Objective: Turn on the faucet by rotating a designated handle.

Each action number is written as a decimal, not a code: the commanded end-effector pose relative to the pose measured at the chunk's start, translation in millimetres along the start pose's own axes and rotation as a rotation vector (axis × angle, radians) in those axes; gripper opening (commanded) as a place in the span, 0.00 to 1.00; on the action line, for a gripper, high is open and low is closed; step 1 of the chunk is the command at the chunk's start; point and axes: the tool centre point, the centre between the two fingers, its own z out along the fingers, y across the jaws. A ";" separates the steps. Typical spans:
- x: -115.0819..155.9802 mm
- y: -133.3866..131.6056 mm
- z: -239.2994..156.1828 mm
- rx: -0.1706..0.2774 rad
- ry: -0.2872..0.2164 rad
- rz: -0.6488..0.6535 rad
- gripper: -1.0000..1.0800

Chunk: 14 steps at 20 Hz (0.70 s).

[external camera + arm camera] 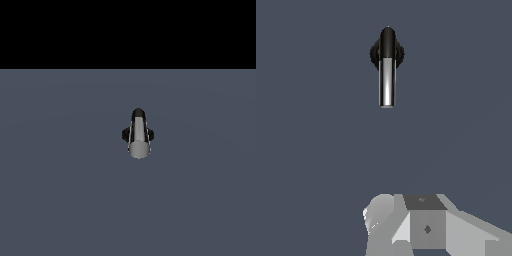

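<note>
On grey floor (60,200), faucet (137,134) alone

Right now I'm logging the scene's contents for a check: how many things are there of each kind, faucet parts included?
Faucet: 1
Grey handle bars: 1
Black round bases: 1
Robot hand: 1, jaws not clearly seen
Total: 1 faucet (2 parts) plus 1 hand

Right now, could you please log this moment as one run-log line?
phase: approach | claw: clear of faucet, state unclear | handle: untouched, points toward exterior camera | contact: none
</note>
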 end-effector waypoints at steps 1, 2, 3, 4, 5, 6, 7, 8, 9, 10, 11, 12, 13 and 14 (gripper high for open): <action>0.0 0.0 0.0 0.000 0.000 0.000 0.00; 0.1 0.0 0.2 0.000 0.000 0.000 0.00; 0.3 -0.1 0.9 0.000 0.000 0.000 0.00; 0.7 -0.2 2.1 0.000 0.000 0.000 0.00; 1.2 -0.5 3.8 0.000 0.000 -0.001 0.00; 1.8 -0.9 5.9 0.000 0.000 -0.001 0.00; 2.6 -1.1 8.5 0.000 0.000 -0.001 0.00; 3.5 -1.6 11.6 0.000 0.000 -0.002 0.00; 4.6 -2.2 15.1 0.000 0.000 -0.003 0.00; 5.8 -2.7 19.1 0.000 0.000 -0.004 0.00; 7.2 -3.4 23.5 0.000 0.000 -0.005 0.00; 8.7 -4.1 28.3 0.001 0.000 -0.006 0.00; 10.3 -4.9 33.6 0.001 0.000 -0.007 0.00; 12.1 -5.7 39.4 0.001 0.001 -0.008 0.00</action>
